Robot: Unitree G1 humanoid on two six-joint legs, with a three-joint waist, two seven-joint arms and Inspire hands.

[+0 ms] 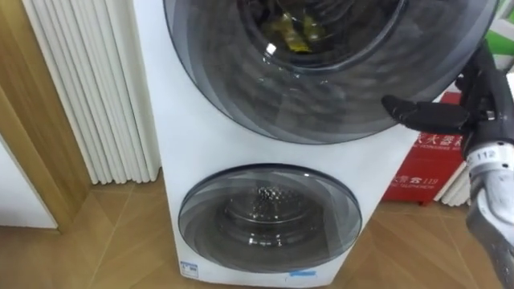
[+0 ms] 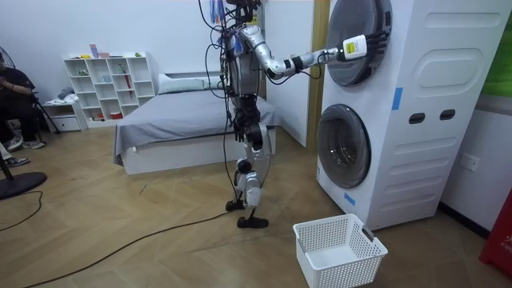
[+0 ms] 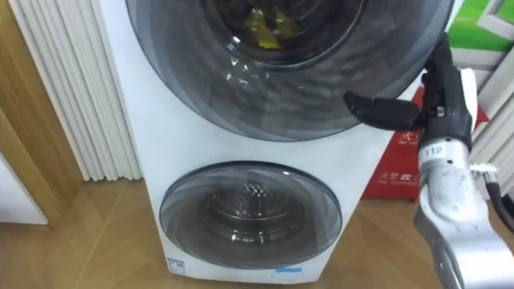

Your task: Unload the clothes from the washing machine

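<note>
My right hand (image 3: 443,92) is reaching for the right rim of the upper door (image 1: 321,88) of the stacked washing machine (image 2: 424,120). The hand is spread, thumb stuck out leftward across the dark glass and fingers straight along the rim, pinching nothing. My left hand (image 2: 238,122) is hanging by my hip in the room view.

The job is only beginning, by my reading. The clothes, a yellow garment (image 1: 293,34) among them, are lying inside the upper drum behind the glass, and the door looks shut. Opening it, reaching in and lifting the laundry out are all left to do.

Below, the lower door (image 1: 269,217) is closed, showing bare metal in its drum. A white basket (image 2: 340,252) is waiting on the floor near the machine's front corner, nothing showing inside it. A red box (image 1: 426,164) is standing on the floor against the machine's right side, just under my forearm, and white slats (image 1: 88,88) are running down the wall to its left.

Behind me a bed (image 2: 184,116) and a white shelf (image 2: 108,84) are lining the far wall, and a person (image 2: 16,104) is sitting at the room view's left edge, well apart. Nothing but the door is standing between my hand and the clothes.
</note>
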